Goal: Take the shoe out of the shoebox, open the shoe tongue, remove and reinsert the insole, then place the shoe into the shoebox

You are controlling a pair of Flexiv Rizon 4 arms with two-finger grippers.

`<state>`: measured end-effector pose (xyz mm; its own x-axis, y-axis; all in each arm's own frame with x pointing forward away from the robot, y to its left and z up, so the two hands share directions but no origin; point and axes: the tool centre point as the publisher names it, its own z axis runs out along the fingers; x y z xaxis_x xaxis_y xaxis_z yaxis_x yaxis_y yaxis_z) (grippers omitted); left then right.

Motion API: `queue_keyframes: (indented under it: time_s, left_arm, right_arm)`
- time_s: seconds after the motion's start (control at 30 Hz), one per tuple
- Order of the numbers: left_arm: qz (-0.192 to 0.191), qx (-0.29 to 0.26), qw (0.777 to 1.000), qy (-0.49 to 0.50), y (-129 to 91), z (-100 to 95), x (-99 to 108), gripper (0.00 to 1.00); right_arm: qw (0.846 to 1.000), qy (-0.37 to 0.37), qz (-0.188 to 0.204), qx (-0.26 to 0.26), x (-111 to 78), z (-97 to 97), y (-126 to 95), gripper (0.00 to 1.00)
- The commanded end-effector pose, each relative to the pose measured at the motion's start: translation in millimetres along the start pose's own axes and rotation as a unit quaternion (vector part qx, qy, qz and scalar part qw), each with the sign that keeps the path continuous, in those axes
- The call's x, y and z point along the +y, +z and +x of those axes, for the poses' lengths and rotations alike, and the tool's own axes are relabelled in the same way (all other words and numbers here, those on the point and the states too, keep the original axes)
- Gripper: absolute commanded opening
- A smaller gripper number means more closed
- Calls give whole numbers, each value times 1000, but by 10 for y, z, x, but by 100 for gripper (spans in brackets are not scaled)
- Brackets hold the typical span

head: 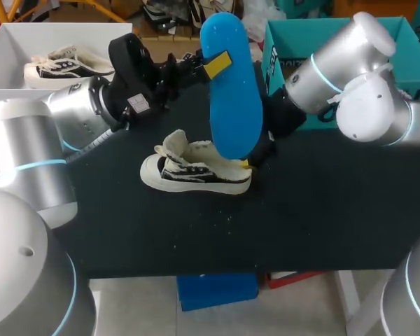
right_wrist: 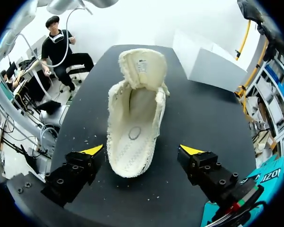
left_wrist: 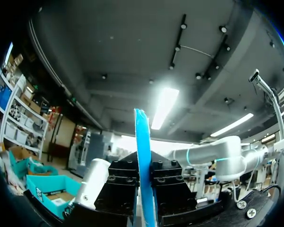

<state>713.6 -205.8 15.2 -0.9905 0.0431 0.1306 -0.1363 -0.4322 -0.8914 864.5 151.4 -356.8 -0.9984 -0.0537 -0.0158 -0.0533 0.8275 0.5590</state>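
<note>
The left end effector [head: 215,64] was clamped on the blue insole [head: 231,98], holding it upright on its edge above the table [head: 322,210], at about 1 o'clock from the sneaker [head: 196,171]. The right end effector [right_wrist: 142,150] stood wide, its fingers on either side of the sneaker's heel, not closed on it. The sneaker sat upright mid-table, toe toward 9 o'clock, tongue [right_wrist: 143,66] pulled up. A white shoebox [head: 14,42] holding a second sneaker [head: 63,66] lay at 10 o'clock, and a teal box [head: 287,42] at 2 o'clock.
</note>
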Motion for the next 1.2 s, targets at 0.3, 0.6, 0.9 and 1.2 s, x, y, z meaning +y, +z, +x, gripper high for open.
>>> queue_keyframes:
  time_s: [0.3,0.6,0.9,1.2]
  left_arm:
    - [1,-1,1000,1,9,7,11,0]
    - [1,-1,1000,1,9,7,11,0]
    - [1,-1,1000,1,9,7,11,0]
    - [1,-1,1000,1,9,7,11,0]
  right_arm:
    - [966,-19,258,32,338,-155,179,87]
    - [959,-19,279,37,437,-195,358,85]
    - [959,-21,279,38,479,-236,557,90]
    - [959,-7,280,41,399,-203,727,77]
